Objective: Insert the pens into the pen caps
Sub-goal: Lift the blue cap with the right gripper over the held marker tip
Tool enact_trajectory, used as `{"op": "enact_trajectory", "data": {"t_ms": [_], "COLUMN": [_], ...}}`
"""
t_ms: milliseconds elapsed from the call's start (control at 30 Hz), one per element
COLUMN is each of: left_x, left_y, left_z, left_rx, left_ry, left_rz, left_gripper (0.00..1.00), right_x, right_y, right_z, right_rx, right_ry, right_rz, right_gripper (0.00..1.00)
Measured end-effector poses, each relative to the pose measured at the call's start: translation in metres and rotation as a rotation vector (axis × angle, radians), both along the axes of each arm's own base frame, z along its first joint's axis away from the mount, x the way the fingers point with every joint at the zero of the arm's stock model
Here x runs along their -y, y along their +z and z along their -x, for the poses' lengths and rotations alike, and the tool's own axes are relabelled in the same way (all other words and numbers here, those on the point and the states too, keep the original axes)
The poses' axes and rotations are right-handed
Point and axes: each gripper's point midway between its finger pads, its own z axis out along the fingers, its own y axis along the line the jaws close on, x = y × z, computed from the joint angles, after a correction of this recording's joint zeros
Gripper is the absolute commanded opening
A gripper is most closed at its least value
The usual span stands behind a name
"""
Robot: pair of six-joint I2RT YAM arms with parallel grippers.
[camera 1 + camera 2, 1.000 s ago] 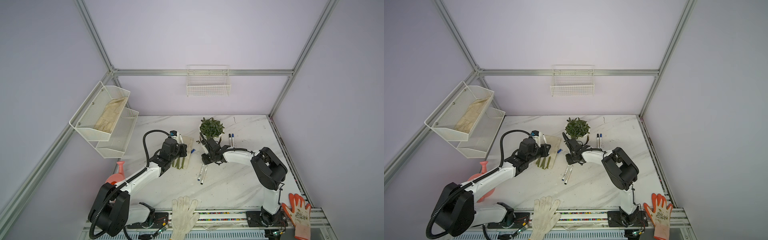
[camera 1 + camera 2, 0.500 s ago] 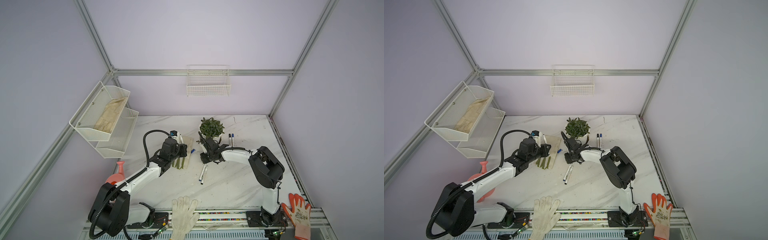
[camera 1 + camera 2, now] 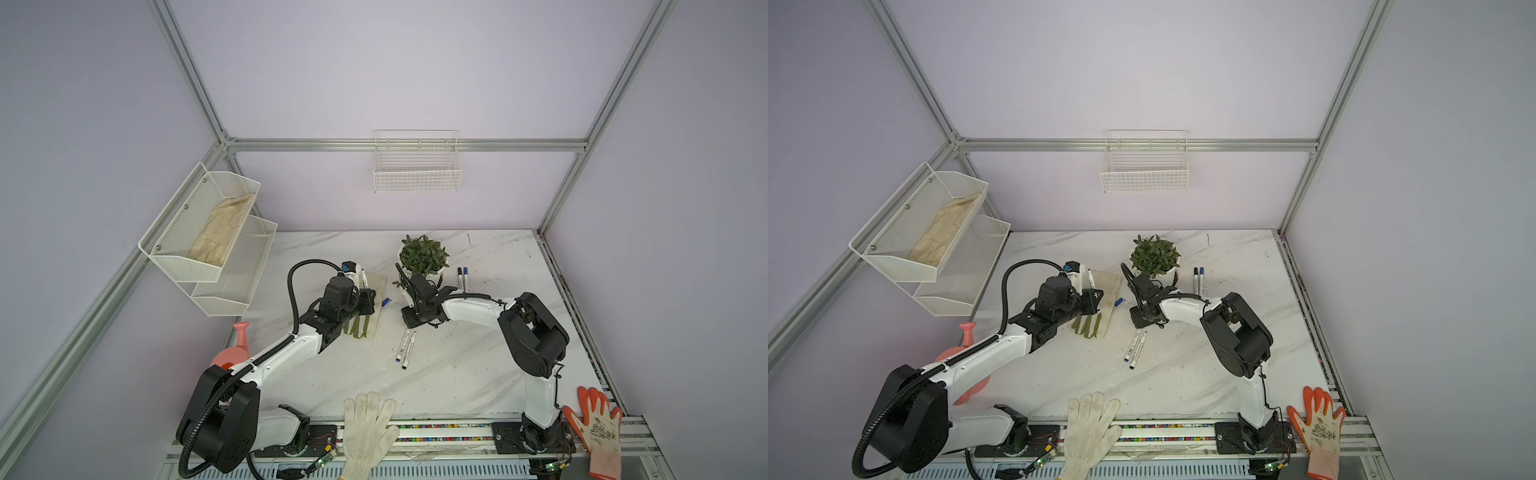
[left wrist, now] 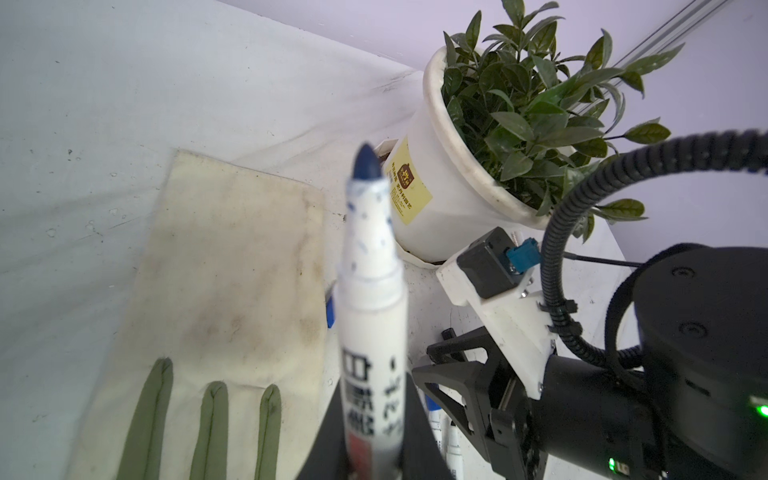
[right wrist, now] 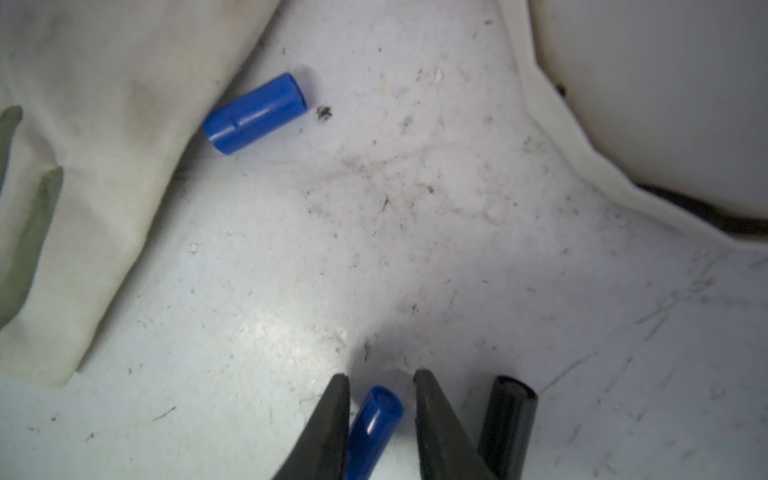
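My left gripper is shut on a white-barrelled pen whose bare blue tip points up; in both top views that pen stands above the cream glove. My right gripper is down at the table, open. Its jaws straddle a blue pen cap that leans on one finger, with a gap to the other. A black cap lies just outside the jaws. Another blue cap rests by the glove's edge. Two pens lie side by side mid-table. Two capped pens lie beside the plant.
A potted plant stands right behind the right gripper. Under the left gripper lies a cream glove with olive strips. A white glove and an orange glove lie at the front edge, with a pink watering can at the left.
The right arm has swung slightly to the left, its gripper staying low by the caps. The left arm and its pen have not moved.
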Motion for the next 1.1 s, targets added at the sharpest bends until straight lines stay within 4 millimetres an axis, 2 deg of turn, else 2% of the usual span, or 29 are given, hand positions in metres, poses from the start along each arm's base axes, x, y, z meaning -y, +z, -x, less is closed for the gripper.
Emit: {"op": "enact_trajectory", "data": {"t_ms": [367, 500, 633, 700, 800, 967, 1033, 1100], "left_x": [0.003, 0.005, 0.012, 0.017, 0.028, 0.059, 0.074, 0.085], "left_y": [0.000, 0.000, 0.000, -0.001, -0.003, -0.009, -0.010, -0.010], "left_z": [0.001, 0.003, 0.006, 0.008, 0.013, 0.031, 0.042, 0.051], "left_rx": [0.001, 0.001, 0.002, -0.002, -0.004, 0.000, 0.004, 0.012], "left_ry": [-0.017, -0.028, -0.069, -0.096, -0.158, -0.312, -0.385, -0.444], "left_rz": [-0.001, 0.000, 0.002, 0.008, 0.012, 0.008, 0.004, 0.001], "left_gripper": [0.00, 0.00, 0.00, 0.00, 0.00, 0.00, 0.00, 0.00], "right_x": [-0.006, -0.013, -0.023, -0.028, -0.032, -0.032, -0.022, -0.011], "right_y": [0.001, 0.003, 0.018, 0.034, 0.068, 0.155, 0.193, 0.218], "right_z": [0.006, -0.002, -0.017, -0.024, -0.033, -0.040, -0.041, -0.041], "right_rx": [-0.029, -0.017, 0.031, 0.071, 0.138, 0.282, 0.334, 0.363], "right_ry": [0.015, 0.014, 0.013, 0.015, 0.012, 0.007, -0.007, -0.016], "right_rz": [0.012, 0.006, -0.013, -0.036, -0.095, -0.300, -0.421, -0.524], "right_gripper": [0.11, 0.07, 0.05, 0.04, 0.03, 0.03, 0.03, 0.03]}}
